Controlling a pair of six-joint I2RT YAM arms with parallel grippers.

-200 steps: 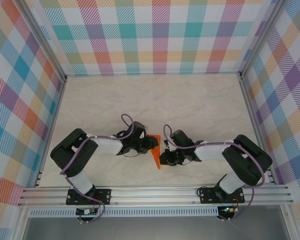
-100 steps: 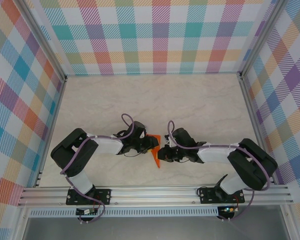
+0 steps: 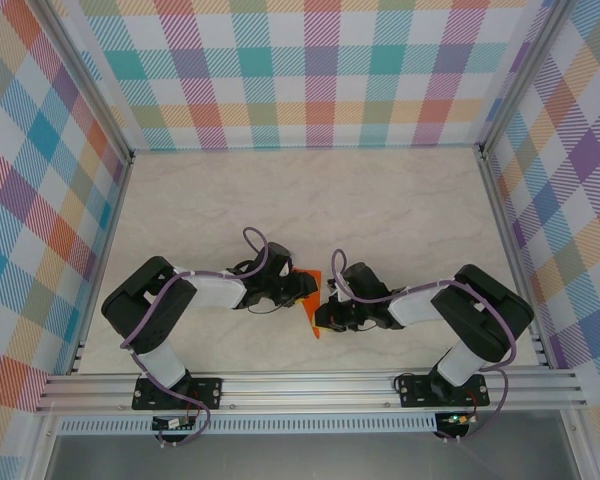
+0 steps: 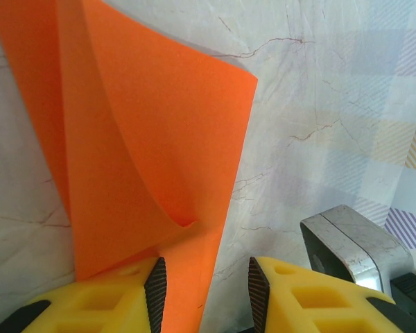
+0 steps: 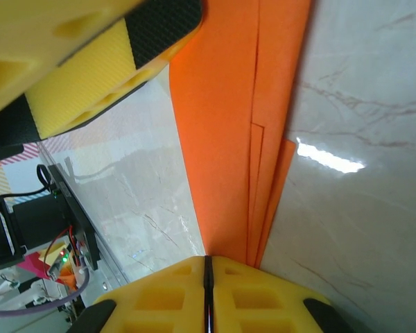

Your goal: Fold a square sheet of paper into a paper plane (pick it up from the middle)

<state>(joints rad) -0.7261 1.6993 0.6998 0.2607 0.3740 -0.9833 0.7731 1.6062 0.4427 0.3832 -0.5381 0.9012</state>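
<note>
The orange sheet of paper [image 3: 312, 316] lies on the table as a narrow creased strip between the two grippers. In the left wrist view the paper [image 4: 145, 139] has one flap curling up. My left gripper [image 4: 206, 291] is open, and the strip's narrow end lies between the jaws against the left pad [image 4: 156, 288]. In the right wrist view the paper [image 5: 229, 139] shows several stacked layers. My right gripper [image 5: 208, 262] is shut, and its tips rest on the paper's near end. From above, the left gripper [image 3: 302, 287] and right gripper [image 3: 323, 312] sit at opposite sides of the strip.
The pale marble tabletop [image 3: 310, 200] is walled by checked panels on three sides. An aluminium rail [image 3: 310, 385] runs along the near edge. A grey metal part of the right arm [image 4: 353, 243] stands just right of the left gripper. A yellow finger of the left gripper [image 5: 111, 62] hangs over the paper's far end.
The right arm swung its forearm out and back while its gripper stayed at the paper's near end. The left arm and the paper have hardly moved.
</note>
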